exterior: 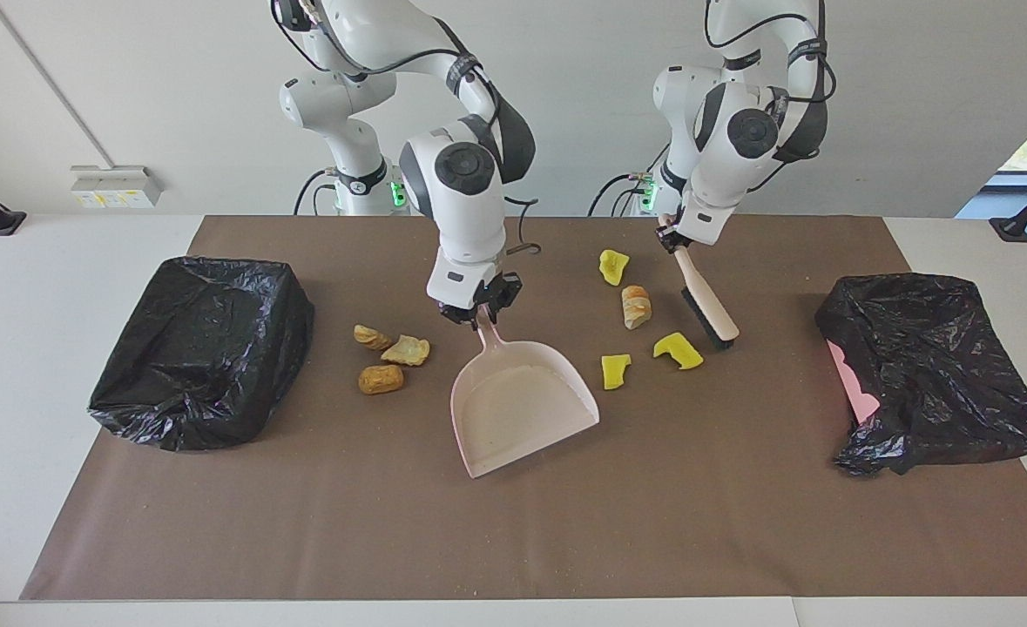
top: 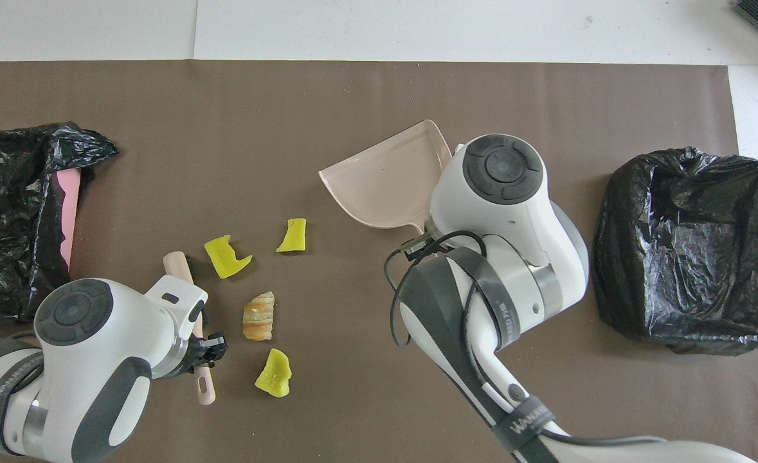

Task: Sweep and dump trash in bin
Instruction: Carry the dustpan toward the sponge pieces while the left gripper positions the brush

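**Both tools gripped, trash loose on the mat**

My right gripper (exterior: pixel 476 311) is clamped on the dustpan (exterior: pixel 520 406) handle, fingers closed tight around it. The pan hangs from it over the middle of the brown mat (exterior: pixel 513 540), tilted and turned, with its open mouth pointing away from the robots and toward the left arm's end of the table. Nothing I can see inside it.

My left gripper (exterior: pixel 675 241) is closed on the brush (exterior: pixel 710 306) handle; the brush slants down from it, bristle end at the mat, just beside a yellow chunk (exterior: pixel 678 350).

Trash relative to the grippers: three tan pieces (exterior: pixel 388 353) sit on the mat just beside the right gripper, toward the right arm's end. Between the two grippers I see a second yellow chunk (exterior: pixel 613 266), a tan roll (exterior: pixel 636 306) and a third yellow chunk (exterior: pixel 615 370) close to the pan's side wall.

Black-bagged bin (exterior: pixel 204 348) sits well apart from the right gripper at the right arm's end; second black-bagged bin (exterior: pixel 931 370) at the left arm's end, pink showing at its edge.
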Tool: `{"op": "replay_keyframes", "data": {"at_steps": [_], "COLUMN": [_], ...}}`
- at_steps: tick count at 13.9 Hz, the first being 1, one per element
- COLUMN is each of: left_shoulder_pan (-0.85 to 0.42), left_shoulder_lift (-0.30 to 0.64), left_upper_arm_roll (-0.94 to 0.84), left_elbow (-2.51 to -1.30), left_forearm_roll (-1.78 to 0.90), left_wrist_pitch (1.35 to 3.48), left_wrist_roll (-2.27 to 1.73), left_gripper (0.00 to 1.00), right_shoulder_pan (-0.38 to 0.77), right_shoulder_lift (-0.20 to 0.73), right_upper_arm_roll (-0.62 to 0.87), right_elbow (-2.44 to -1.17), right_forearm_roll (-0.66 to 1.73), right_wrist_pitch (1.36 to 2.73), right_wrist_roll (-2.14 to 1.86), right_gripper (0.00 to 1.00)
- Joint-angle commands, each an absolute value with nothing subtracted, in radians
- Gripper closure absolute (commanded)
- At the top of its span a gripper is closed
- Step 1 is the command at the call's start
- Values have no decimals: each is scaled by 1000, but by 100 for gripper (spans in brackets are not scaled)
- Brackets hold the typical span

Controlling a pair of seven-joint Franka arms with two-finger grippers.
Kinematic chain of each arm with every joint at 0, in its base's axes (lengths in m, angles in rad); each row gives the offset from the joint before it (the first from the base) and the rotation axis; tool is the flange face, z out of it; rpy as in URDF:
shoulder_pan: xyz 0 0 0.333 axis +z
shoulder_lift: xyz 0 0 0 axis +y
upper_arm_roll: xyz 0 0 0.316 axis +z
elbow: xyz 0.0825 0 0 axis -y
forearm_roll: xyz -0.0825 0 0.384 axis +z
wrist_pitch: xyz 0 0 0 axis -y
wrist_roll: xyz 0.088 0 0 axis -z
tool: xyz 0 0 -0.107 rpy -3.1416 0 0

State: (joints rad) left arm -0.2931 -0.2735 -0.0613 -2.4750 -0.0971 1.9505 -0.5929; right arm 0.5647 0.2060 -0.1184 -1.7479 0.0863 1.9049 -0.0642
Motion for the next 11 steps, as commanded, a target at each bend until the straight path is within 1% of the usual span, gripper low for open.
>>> {"op": "replay_keyframes", "data": {"at_steps": [1, 2, 5, 7, 10, 11], "left_shoulder_pan": [-305, -330, -432, -472, -485, -476], "left_shoulder_lift": [-262, -243, -212, -204, -189, -189], "left_upper_arm_roll": [-69, -71, -71, -72, -71, -68], "left_elbow": [-2487, -2487, -2487, -2473, -2459, -2457], "left_forearm_roll": [-84, -84, -86, -97, -100, -100], "left_wrist_pitch": [2000, 2015, 2037, 2060, 2066, 2060], "left_wrist_roll": [-581, -569, -566, -563, -540, -529], "left_gripper": [100, 100, 100, 100, 100, 100], "right_shoulder_pan": [567, 577, 572, 578, 633, 632], "right_shoulder_lift": [19, -4, -49, -75, -60, -60], "right_upper_arm_roll": [-110, -103, -106, -106, -103, -103], "right_elbow": [-1945, -1974, -2068, -2121, -2163, -2174], "right_forearm_roll": [43, -7, -18, -32, -104, -106], "right_wrist_pitch": [1887, 1881, 1896, 1894, 1930, 1945], "right_wrist_roll": [-216, -266, -626, -638, -603, -598], "right_gripper": [100, 100, 100, 100, 100, 100]}}
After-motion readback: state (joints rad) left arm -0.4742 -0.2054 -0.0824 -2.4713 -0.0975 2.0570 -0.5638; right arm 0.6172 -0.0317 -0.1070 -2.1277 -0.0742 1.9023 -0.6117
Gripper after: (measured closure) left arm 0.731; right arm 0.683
